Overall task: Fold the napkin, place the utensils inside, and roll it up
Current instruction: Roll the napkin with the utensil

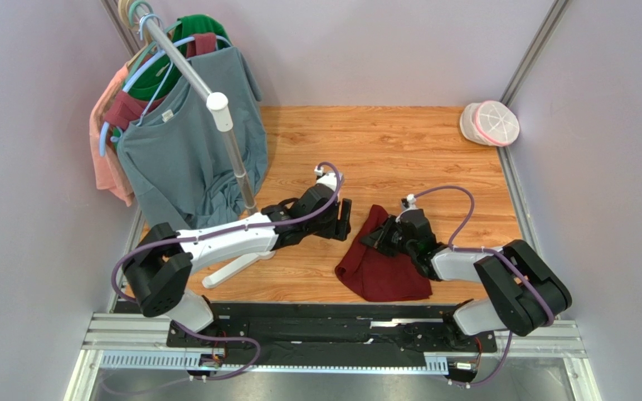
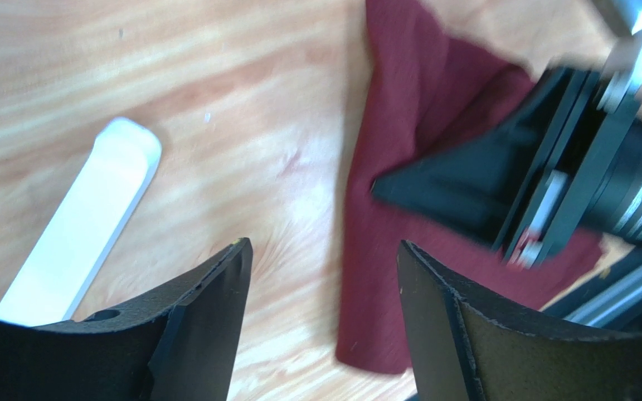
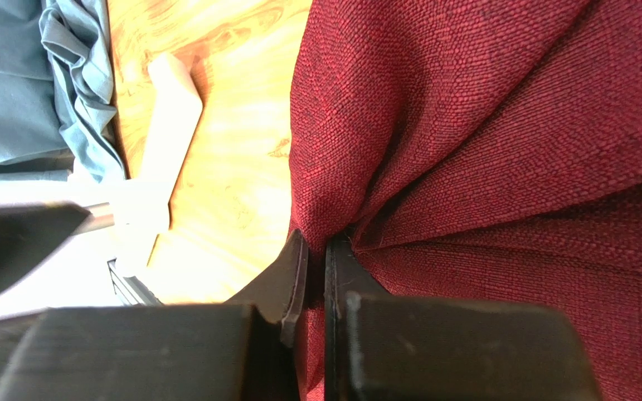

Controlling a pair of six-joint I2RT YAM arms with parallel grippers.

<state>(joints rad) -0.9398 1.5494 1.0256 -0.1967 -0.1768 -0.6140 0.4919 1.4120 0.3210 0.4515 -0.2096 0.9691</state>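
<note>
The dark red napkin (image 1: 383,263) lies bunched on the wooden table in front of the right arm. My right gripper (image 1: 380,238) is shut on a fold of the napkin (image 3: 483,125), with cloth pinched between the two black fingers at the right gripper (image 3: 316,251). My left gripper (image 1: 343,219) hovers just left of the cloth's upper edge. In the left wrist view the left gripper (image 2: 324,276) stands open with nothing between its fingers, the napkin (image 2: 400,251) lying below and beyond them. The utensils are out of view.
A clothes rack (image 1: 230,142) with hanging shirts, a grey-blue shirt (image 1: 182,159) in front, stands at the back left. Its white base (image 1: 228,271) lies under the left arm. A pink and white container (image 1: 490,123) sits at the back right corner.
</note>
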